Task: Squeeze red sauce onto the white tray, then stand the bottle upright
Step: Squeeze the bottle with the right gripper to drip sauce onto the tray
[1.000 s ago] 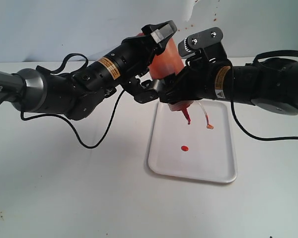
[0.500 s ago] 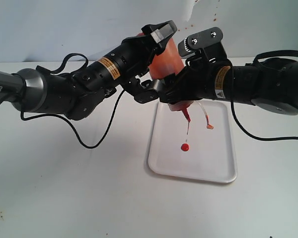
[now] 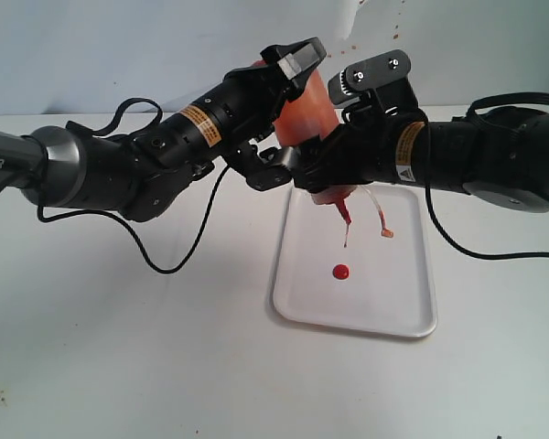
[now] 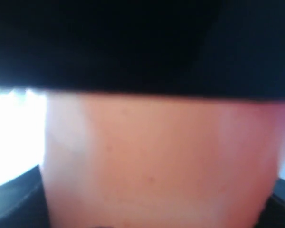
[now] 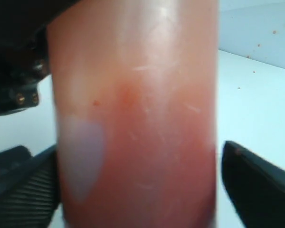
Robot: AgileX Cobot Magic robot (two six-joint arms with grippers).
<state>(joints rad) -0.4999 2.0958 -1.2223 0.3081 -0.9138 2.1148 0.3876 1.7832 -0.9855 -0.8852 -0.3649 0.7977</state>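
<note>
The bottle (image 3: 304, 117) hangs upside down over the white tray (image 3: 393, 293), its red nozzle (image 3: 342, 212) pointing down. A thin thread of red sauce trails below the nozzle. A small blob of red sauce (image 3: 340, 272) lies on the tray. The clear strap's cap (image 3: 386, 234) dangles beside the nozzle. My left gripper (image 3: 288, 112) is shut on the bottle's raised end, and the bottle (image 4: 156, 152) fills the left wrist view. My right gripper (image 3: 334, 137) straddles the bottle (image 5: 137, 95) near the nozzle end. One ribbed pad (image 5: 23, 190) touches it and the other finger (image 5: 261, 190) stands a narrow gap off.
The tray lies on a white tabletop (image 3: 119, 347) with a pale wall (image 3: 119, 46) behind. A black cable (image 3: 178, 261) loops down from the left arm above the table left of the tray. Small brownish specks dot the wall.
The sauce blob has grown since a second ago. Half a second ago a stream joined nozzle and blob; now only a short thread hangs. Neither arm has moved.
</note>
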